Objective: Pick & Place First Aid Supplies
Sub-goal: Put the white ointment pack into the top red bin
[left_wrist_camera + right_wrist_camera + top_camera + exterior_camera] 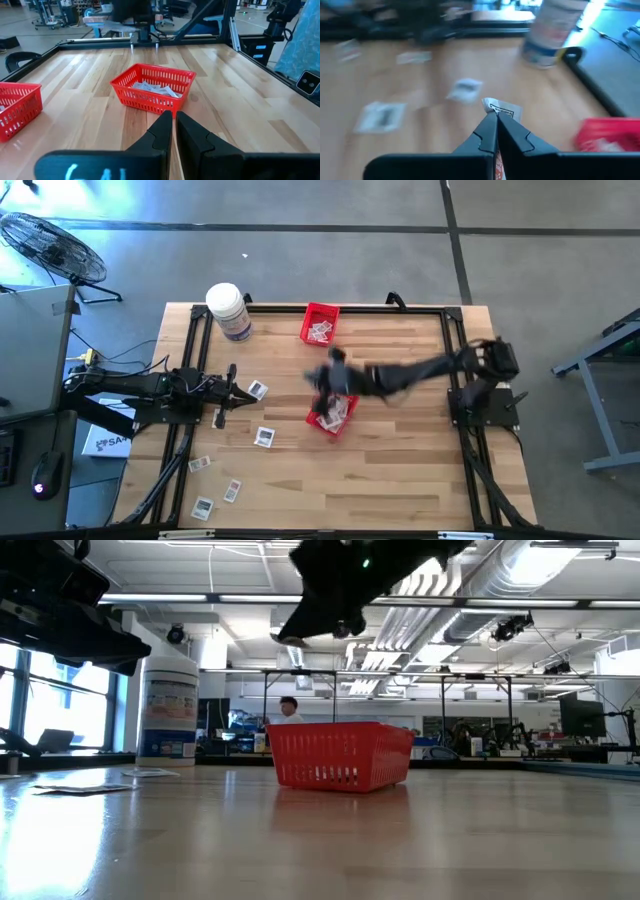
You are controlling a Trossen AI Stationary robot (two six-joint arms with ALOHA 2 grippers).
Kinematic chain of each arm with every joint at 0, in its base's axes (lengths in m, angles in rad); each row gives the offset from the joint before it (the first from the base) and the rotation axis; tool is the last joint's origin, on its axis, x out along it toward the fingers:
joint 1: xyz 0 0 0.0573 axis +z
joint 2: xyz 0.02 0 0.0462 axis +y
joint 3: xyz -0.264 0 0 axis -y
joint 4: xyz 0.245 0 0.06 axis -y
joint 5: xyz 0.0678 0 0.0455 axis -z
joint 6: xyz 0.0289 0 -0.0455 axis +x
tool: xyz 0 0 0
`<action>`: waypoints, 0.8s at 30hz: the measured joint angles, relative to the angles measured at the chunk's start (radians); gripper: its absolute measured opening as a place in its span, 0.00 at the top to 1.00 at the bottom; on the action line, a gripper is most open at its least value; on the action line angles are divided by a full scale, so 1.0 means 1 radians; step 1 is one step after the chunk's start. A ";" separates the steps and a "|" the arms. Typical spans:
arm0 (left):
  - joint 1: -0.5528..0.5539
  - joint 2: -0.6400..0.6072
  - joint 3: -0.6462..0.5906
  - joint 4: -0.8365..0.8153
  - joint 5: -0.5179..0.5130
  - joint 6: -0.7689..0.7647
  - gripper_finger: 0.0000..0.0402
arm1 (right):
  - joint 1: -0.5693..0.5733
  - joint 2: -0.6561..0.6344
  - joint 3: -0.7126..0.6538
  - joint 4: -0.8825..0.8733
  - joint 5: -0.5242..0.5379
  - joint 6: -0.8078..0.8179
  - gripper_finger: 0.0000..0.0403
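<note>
Bright ceiling strip lights (250,575) overhead, glare sheen on the pale wooden counter (90,825). Right wrist view heavily motion-blurred; dark right arm (400,375) smeared in high view. Left wrist view sharp.

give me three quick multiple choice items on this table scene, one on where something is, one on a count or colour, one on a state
1. Where is the white jar?
A. in a basket
B. near the table's far left corner
C. under the right arm

2. How many red baskets are on the table?
A. one
B. two
C. four

3. What is the right gripper doing?
A. pinching a packet
B. open and empty
C. gripping the jar

Key: 1 B, the high view shows it standing by that corner. 2 B, one basket sits at the far edge, another mid-table. 3 A, the right wrist view shows its fingers closed on a packet.
</note>
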 joint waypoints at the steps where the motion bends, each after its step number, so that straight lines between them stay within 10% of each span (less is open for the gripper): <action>1: 0.000 0.000 0.000 0.000 0.000 0.000 0.95 | -0.056 0.000 0.004 0.013 -0.038 -0.016 1.00; 10: 0.000 0.000 0.000 0.000 0.000 0.000 0.95 | -0.426 0.127 0.013 0.201 -0.303 -0.081 0.98; 24: 0.000 0.000 0.000 0.000 0.000 0.000 0.95 | -0.527 0.219 0.029 0.125 -0.370 -0.069 0.75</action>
